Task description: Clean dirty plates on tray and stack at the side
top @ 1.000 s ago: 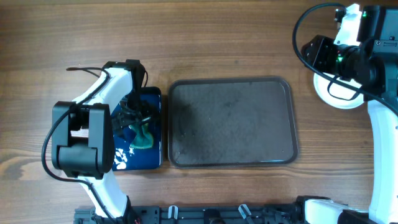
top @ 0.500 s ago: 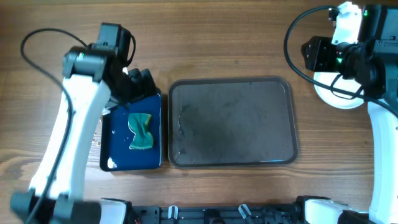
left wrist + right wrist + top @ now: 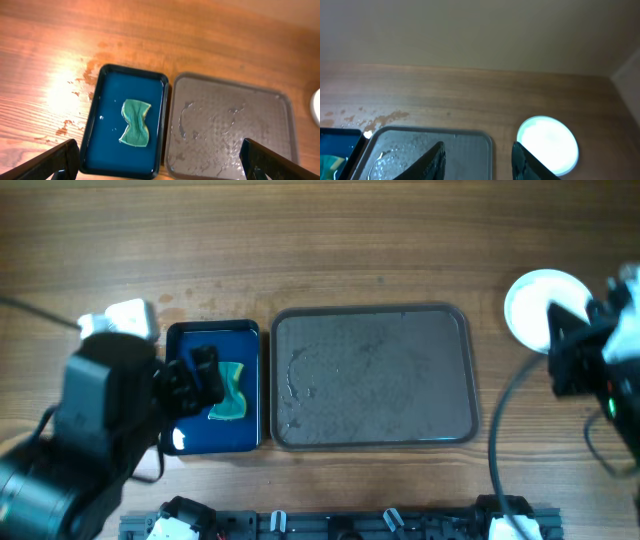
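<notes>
The tray (image 3: 370, 375) lies mid-table, wet and with no plate on it; it also shows in the left wrist view (image 3: 230, 130) and the right wrist view (image 3: 465, 145). A white plate stack (image 3: 538, 302) sits on the wood to the tray's far right, glaring white (image 3: 547, 145); I cannot tell how many plates are in it or whether any marks are on them. High above the basin and tray, my left gripper (image 3: 162, 165) stands wide open and holds nothing. My right gripper (image 3: 479, 161) hangs open and holds nothing, above the tray's right corner and left of the plates.
A dark blue basin (image 3: 190, 435) of water sits against the tray's left side with a green cloth (image 3: 230, 395) lying in it. Water spots mark the wood (image 3: 75, 85) behind and left of the basin.
Both arms have risen, and the right one has pulled back toward the near edge. The left arm left the basin's far side. The right arm came off the plates, which now show uncovered.
</notes>
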Robot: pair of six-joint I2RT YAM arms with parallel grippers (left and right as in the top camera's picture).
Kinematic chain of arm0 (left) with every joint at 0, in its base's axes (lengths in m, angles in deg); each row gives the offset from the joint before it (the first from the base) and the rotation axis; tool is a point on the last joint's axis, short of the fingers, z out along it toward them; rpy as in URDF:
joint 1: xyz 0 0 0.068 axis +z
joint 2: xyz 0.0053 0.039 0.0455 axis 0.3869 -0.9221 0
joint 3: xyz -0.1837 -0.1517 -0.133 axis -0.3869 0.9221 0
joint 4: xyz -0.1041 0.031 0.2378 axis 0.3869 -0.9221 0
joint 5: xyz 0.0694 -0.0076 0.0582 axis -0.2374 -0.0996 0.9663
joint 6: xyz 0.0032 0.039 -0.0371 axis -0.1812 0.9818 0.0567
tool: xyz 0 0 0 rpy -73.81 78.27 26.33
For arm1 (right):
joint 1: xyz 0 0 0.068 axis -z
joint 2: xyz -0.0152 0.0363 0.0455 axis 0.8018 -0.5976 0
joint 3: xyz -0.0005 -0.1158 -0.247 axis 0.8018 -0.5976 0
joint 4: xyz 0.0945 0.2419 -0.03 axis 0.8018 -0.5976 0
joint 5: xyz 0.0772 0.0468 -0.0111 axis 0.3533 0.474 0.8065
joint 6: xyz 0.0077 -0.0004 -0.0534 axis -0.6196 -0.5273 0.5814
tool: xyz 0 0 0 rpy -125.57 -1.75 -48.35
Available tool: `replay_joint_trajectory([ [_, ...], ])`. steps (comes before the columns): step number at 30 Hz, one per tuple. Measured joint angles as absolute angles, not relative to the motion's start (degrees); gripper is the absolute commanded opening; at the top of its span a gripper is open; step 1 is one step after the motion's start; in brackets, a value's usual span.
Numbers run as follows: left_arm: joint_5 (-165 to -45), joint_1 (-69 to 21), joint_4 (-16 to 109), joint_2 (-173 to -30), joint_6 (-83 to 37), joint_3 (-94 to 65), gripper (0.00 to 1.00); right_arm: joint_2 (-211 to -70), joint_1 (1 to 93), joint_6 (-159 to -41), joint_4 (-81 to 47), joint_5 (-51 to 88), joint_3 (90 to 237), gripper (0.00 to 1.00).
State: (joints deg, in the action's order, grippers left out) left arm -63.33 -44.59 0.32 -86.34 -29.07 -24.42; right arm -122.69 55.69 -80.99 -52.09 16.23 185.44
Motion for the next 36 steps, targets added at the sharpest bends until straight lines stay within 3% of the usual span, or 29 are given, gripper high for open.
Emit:
replay_joint_trajectory([
  [12, -62.10, -44.59, -8.31, -79.10, -29.05, -24.51, 1.00, -98.04, 55.58, -93.32, -67.98, 8.42, 185.85, 0.45],
  [13, -62.10, -44.59, -8.38, -79.02, -29.05, -24.53, 1.00, -97.38, 55.58, -94.61, -68.44, 8.42, 185.85, 0.64],
  [14, -62.10, -44.59, -8.35, -78.97, -29.05, -24.53, 1.00, -97.05, 55.58, -96.03, -69.40, 8.42, 185.74, 1.00],
  [36, -62.10, -44.59, -8.40, -78.97, -29.05, -24.53, 1.00, -96.99, 55.58, -102.56, -74.16, 9.58, 175.01, 1.00],
])
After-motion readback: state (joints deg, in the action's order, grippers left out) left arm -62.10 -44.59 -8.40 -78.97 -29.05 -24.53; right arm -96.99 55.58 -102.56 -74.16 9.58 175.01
